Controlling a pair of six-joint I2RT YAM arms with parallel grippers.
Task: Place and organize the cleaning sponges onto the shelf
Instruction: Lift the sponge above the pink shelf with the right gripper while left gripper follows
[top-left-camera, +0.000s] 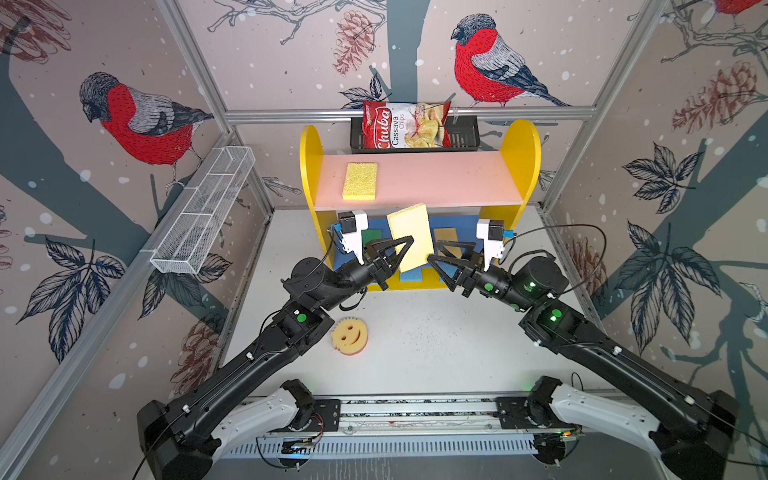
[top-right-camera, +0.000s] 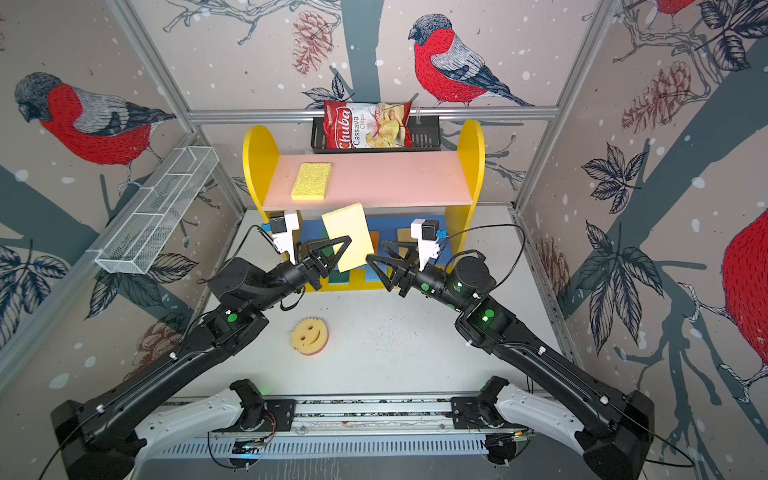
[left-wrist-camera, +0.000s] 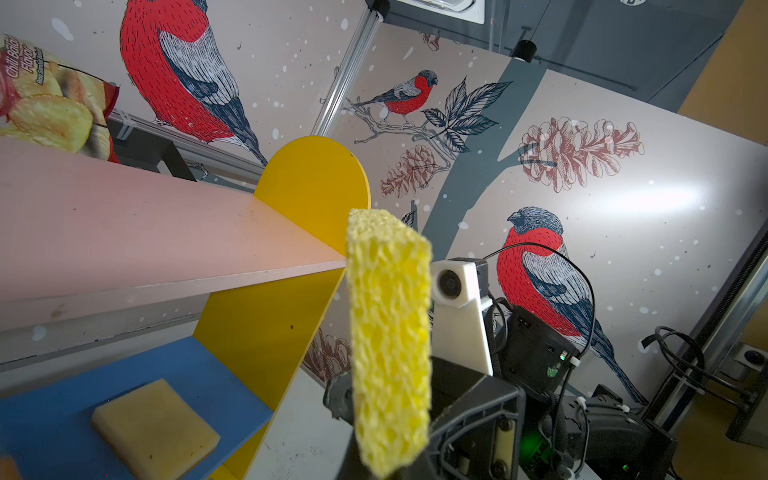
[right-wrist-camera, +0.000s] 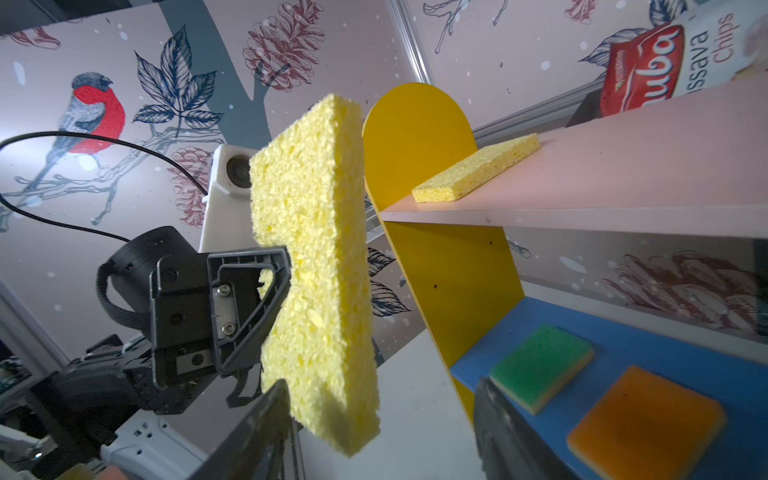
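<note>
Sponges counted: six clear ones. There are two yellow rectangles, one round smiley sponge (top-left-camera: 350, 336), and one each in green, orange and tan. A light blue sponge (top-left-camera: 409, 276) and perhaps more lie on the yellow base (top-left-camera: 415, 286), mostly hidden by the arms, so their number is unclear.
Shelf: one shelf (top-left-camera: 521, 166) stands at the back of the desk (top-left-camera: 436, 345).
End effectors: two.
Held sponge: the held sponge (top-left-camera: 411, 226) hangs in the air just in front of the shelf, between the two end effectors.
Its direction: it stands upright, long axis up and down with a slight tilt. Its broad face is turned toward the front and its top end is level with the pink board (top-left-camera: 436, 178).
Left end effector: the left end effector (top-left-camera: 405, 245) is pinching the held sponge at its side edge.
Right end effector: the right end effector (top-left-camera: 433, 250) is spread and holds nothing. Its tips are just beside the held sponge's lower edge, and I cannot tell whether they touch it.
Pink board: the yellow sponge (top-left-camera: 360, 181) lies flat on the left part, long axis front to back.
Blue board: on the blue board (right-wrist-camera: 623, 332) the green sponge (right-wrist-camera: 540, 365), orange sponge (right-wrist-camera: 644, 419) and tan sponge (left-wrist-camera: 153, 428) lie flat.
Desk: the smiley sponge lies face up, near the left arm and well apart from the shelf.
Surroundings: a chips bag (top-left-camera: 399, 124) sits in a black basket (top-left-camera: 465, 133) behind the shelf, and a wire basket (top-left-camera: 203, 212) hangs on the left rail.
In the way: the pink board's front edge is just behind the held sponge, and both arms cover the lower boards in both top views.
</note>
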